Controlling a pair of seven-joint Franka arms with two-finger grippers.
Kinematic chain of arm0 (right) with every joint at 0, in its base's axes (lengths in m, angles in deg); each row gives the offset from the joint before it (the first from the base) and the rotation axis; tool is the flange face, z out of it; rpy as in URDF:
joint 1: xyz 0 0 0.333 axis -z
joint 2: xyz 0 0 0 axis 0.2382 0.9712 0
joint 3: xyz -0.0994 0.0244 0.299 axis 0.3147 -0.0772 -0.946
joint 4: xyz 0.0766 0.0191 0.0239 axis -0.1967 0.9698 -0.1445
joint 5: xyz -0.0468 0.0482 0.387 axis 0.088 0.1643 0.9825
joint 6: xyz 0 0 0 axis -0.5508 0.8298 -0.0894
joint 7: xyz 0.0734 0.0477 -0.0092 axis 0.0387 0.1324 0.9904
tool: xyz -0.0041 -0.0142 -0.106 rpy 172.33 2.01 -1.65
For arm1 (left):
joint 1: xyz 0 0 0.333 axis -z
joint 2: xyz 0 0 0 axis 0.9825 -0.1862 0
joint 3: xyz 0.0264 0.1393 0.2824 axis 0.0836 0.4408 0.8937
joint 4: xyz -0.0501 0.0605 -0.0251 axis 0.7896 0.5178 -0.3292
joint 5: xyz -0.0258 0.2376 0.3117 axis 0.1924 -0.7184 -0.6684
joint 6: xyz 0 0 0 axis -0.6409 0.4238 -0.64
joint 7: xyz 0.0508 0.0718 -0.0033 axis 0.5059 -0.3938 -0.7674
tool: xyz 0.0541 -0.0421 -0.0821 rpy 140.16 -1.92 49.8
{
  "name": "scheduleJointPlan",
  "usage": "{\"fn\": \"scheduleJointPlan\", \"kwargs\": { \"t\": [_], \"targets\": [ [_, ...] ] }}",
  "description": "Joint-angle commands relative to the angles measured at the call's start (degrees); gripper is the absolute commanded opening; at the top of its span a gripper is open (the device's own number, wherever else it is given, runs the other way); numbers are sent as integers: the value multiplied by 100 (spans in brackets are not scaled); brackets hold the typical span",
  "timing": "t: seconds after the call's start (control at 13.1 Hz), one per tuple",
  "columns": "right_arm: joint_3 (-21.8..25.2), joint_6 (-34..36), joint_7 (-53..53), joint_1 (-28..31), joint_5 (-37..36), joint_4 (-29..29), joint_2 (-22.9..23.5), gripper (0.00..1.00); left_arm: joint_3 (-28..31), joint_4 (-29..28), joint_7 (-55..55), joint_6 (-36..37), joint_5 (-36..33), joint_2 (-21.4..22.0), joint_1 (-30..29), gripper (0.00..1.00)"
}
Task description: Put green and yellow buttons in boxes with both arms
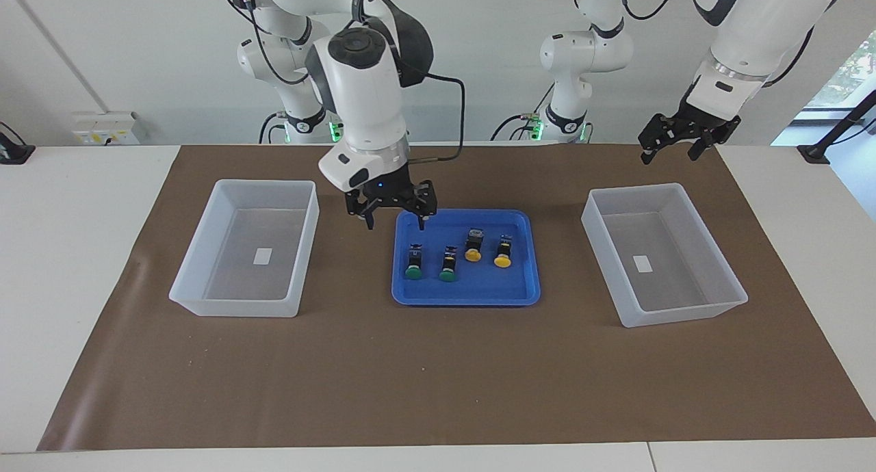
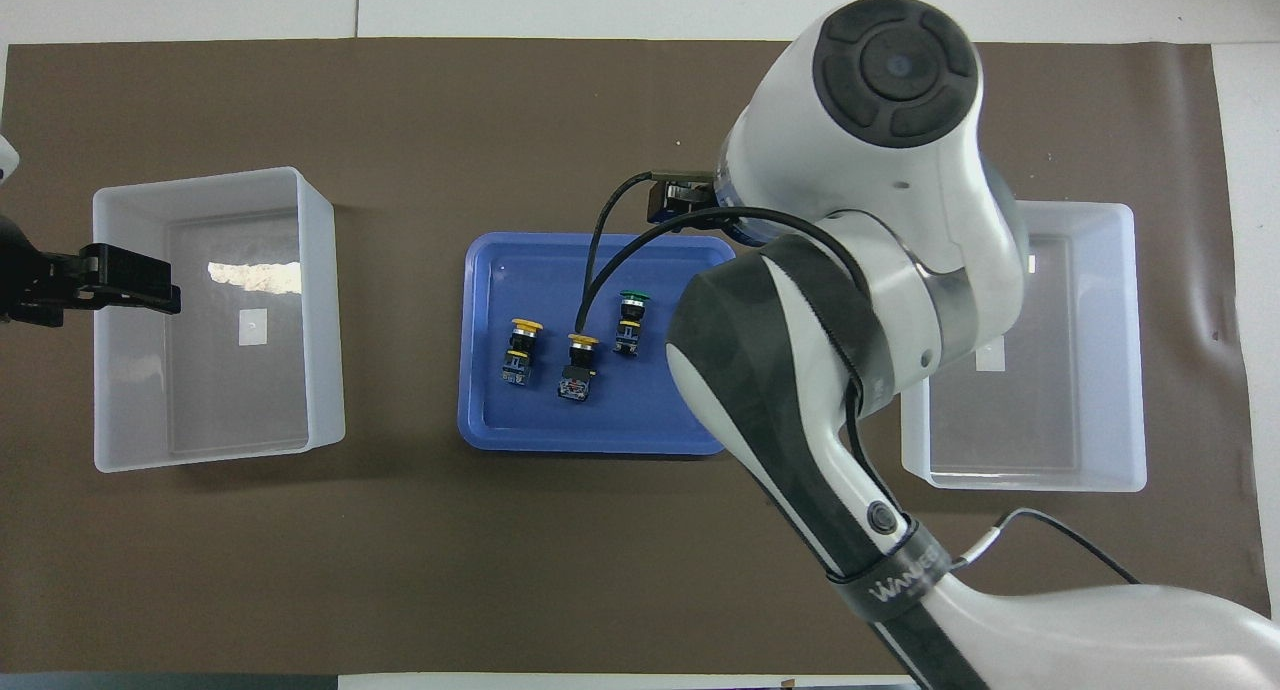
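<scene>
The right gripper point(image 1: 395, 219), open and empty, hangs over the upper left corner of the blue tray point(image 1: 465, 295) at frame centre, where the four buttons point(image 1: 413, 261) lie close, so it may knock a neighbour; the left gripper point(image 1: 677, 143) waits open, upper right.
</scene>
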Motion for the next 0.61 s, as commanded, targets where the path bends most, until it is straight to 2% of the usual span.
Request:
{"fn": "scheduleJointPlan", "kwargs": {
  "t": [0.0,0.08,0.46,0.54],
  "targets": [
    [27,-437,-592,-402,-313,-183,653,100,51,-165,-82,-158,70,137,81,100],
    [27,-630,-629,-429,-358,-88,751,100,43,-165,-73,-158,70,137,89,100],
    [27,-1756,-620,-578,-376,1116,761,100,43,-156,-29,-158,70,137,10,100],
    [18,-1774,-620,-596,-376,1204,726,95,43,-156,-47,-158,70,137,19,100]
  ]
}}
